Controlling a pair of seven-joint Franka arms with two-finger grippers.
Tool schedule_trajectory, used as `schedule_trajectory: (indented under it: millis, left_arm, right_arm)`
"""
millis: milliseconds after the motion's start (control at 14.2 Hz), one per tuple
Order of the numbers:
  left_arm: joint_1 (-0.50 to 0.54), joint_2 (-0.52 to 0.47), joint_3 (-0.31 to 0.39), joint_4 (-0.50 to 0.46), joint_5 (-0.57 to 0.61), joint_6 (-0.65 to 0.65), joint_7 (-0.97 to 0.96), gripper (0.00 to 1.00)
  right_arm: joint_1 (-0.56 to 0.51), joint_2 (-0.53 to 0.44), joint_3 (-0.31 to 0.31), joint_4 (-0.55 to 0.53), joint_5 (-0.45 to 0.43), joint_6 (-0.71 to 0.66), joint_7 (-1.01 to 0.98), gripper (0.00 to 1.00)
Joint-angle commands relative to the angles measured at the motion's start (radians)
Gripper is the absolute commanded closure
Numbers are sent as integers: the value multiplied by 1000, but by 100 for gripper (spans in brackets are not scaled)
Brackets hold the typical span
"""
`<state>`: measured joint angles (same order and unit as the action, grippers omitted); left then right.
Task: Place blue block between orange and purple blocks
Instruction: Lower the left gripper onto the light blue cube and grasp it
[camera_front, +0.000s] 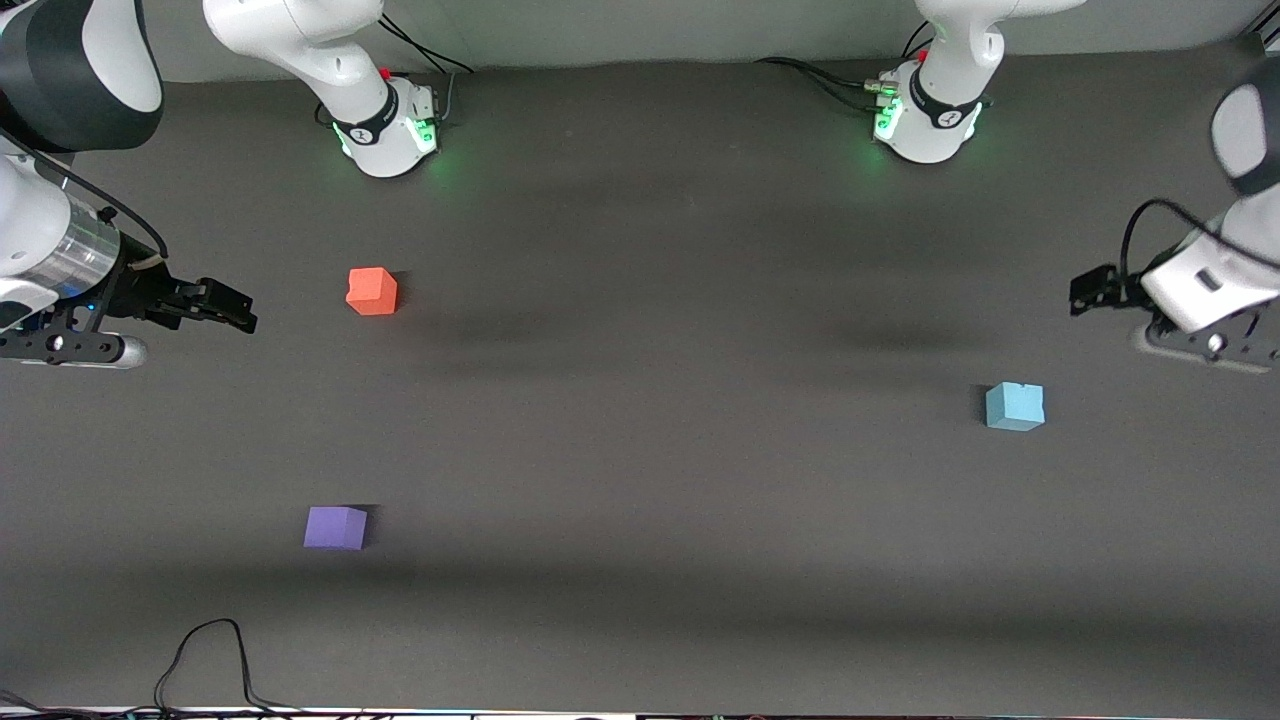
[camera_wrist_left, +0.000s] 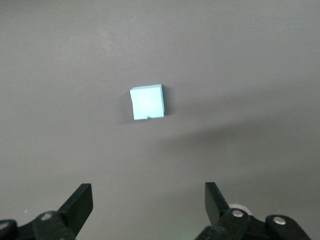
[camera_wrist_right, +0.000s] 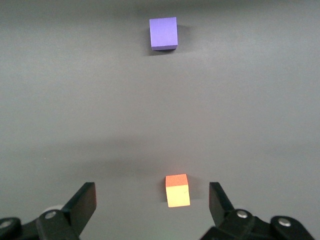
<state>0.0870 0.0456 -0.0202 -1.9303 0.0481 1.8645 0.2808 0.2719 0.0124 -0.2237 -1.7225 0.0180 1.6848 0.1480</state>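
The light blue block (camera_front: 1015, 406) lies on the dark table toward the left arm's end; it also shows in the left wrist view (camera_wrist_left: 148, 102). The orange block (camera_front: 372, 291) and the purple block (camera_front: 335, 527) lie toward the right arm's end, the purple one nearer the front camera. Both show in the right wrist view, orange (camera_wrist_right: 177, 190) and purple (camera_wrist_right: 163, 33). My left gripper (camera_front: 1092, 288) (camera_wrist_left: 147, 197) is open and empty, up in the air short of the blue block. My right gripper (camera_front: 235, 308) (camera_wrist_right: 151, 195) is open and empty, in the air beside the orange block.
The two arm bases (camera_front: 390, 125) (camera_front: 925, 115) stand along the table's edge farthest from the front camera. A black cable (camera_front: 210, 655) loops onto the table at the edge nearest that camera, toward the right arm's end.
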Motion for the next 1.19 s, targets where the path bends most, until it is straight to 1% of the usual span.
schedule_trajectory:
  millis: [0,140,211,491,632,772,842,1053,1123]
  left_arm:
    - [25,75,0,-37,12,124,37,0]
    - [26,82,0,-143,10,287,38,0]
    - [25,105,0,-174,10,355,37,0]
    - [22,233,0,-185,12,514,37,0]
    - [17,269,0,-214,13,599,37,0]
    - [19,290,0,-265,24,704,38,0]
    - [19,310,0,-272,24,741,37,0]
    - [14,370,0,-272,27,820,41,0]
    - [17,376,0,-272,30,823,41,0]
  right_arm:
    - [1,6,-14,12,20,-4,-22,0]
    - [1,6,-16,14,25,-4,-25,0]
    - [1,6,-16,12,25,-5,-25,0]
    - [1,6,-17,12,25,-5,-25,0]
    - [1,6,-17,12,25,-4,-25,0]
    - [1,6,-19,12,25,-5,-25,0]
    - [1,6,-19,12,26,-5,-25,0]
    - [1,8,-19,12,26,-4,-25,0]
    - [1,8,-19,12,26,-4,-25,0]
